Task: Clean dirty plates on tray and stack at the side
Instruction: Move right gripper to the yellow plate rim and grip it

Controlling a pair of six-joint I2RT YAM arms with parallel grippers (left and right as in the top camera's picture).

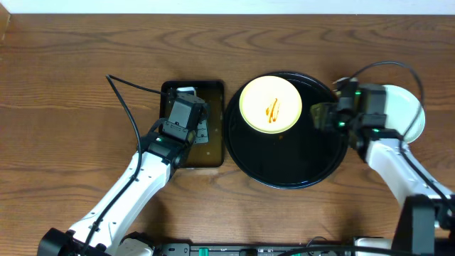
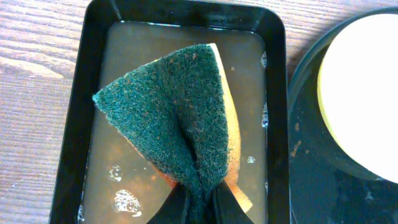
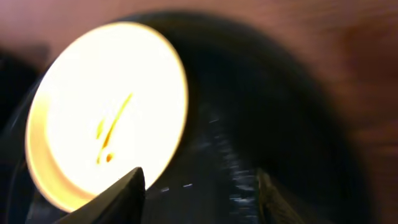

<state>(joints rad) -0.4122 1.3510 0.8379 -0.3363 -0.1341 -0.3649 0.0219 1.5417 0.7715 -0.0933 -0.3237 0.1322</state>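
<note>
My left gripper (image 2: 200, 208) is closed on the folded sponge (image 2: 174, 118) over the pan (image 2: 74, 124). My right gripper (image 3: 199, 182) stands open and empty by the plate (image 1: 271, 104), which lies on the tray (image 1: 284, 167) near the far edge. I should let the sponge drip first, then wipe the streak (image 1: 272, 109).

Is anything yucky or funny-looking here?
Yes. The yellow plate on the tray has orange sauce streaks across its middle, and the water in the pan looks brown and murky. The left gripper squeezes the sponge into a folded shape.
</note>
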